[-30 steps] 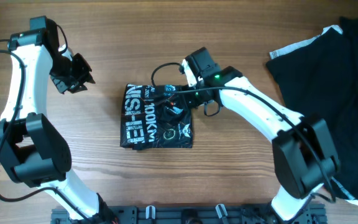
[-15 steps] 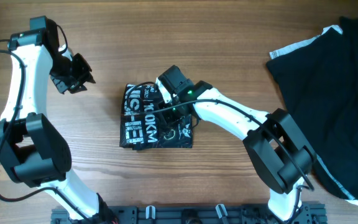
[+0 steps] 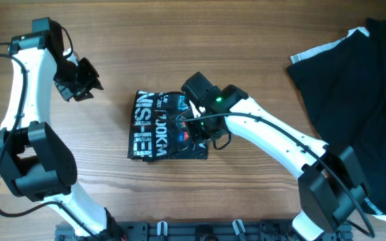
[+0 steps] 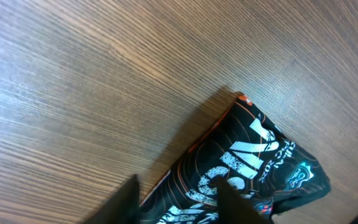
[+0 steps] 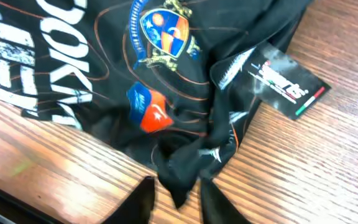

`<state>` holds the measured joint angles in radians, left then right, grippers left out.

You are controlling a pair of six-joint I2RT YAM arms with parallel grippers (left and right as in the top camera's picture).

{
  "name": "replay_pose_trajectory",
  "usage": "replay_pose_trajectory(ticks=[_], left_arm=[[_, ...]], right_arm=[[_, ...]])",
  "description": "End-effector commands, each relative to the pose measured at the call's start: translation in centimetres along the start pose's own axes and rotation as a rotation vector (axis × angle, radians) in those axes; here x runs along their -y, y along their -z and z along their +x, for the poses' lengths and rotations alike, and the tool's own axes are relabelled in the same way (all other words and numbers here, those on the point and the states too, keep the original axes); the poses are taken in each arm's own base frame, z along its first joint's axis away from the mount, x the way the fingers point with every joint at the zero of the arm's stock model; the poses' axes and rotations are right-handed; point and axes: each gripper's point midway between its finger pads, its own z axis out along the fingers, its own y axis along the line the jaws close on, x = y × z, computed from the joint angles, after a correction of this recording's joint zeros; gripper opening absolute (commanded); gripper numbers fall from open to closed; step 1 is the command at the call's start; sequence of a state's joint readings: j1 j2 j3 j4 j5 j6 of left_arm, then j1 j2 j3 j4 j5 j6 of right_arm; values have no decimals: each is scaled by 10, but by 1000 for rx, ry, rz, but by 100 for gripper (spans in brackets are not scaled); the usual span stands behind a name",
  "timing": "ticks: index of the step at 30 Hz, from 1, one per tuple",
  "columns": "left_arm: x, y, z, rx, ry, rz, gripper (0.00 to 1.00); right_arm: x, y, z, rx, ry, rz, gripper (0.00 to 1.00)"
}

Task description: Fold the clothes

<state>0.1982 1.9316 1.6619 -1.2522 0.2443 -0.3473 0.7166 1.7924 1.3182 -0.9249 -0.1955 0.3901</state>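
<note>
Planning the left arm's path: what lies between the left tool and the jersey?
Only bare wood: in the overhead view nothing sits between the left tool and the folded jersey on the table.

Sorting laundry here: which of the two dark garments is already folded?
The patterned jersey at mid-table, a compact square with white lettering. The plain black garment at the right edge lies spread loose.

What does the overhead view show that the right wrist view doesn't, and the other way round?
Only the overhead view shows both arms, the left gripper hanging apart over bare wooden table, and a plain black garment with white trim at the right edge. Only the right wrist view shows close detail: a crest logo, an orange-and-blue badge and a black hang tag. Both show the folded black jersey with white lettering on the table.
</note>
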Motion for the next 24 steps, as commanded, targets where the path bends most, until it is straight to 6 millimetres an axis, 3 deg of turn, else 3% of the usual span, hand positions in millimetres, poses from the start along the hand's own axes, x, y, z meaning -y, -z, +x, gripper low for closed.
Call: replay_pose_trajectory(ticks=[1,7,13,20,24], left_arm=[[5,10,5,16,-20,5,49],[34,-1,24,-15,-229,27,59],[70,-66,48,-17,-491,45,75],[70,-132,77,-101,-558,13,76],[65,-150,81,-131,-559,-6,76]], right_arm=[[20,-1,2,2,-18,100,35],[60,6,-1,24,-127,253,40],[94,14,-8,37,-268,273,44],[101,16,-9,36,-289,272,44],[101,16,-9,35,-289,272,44]])
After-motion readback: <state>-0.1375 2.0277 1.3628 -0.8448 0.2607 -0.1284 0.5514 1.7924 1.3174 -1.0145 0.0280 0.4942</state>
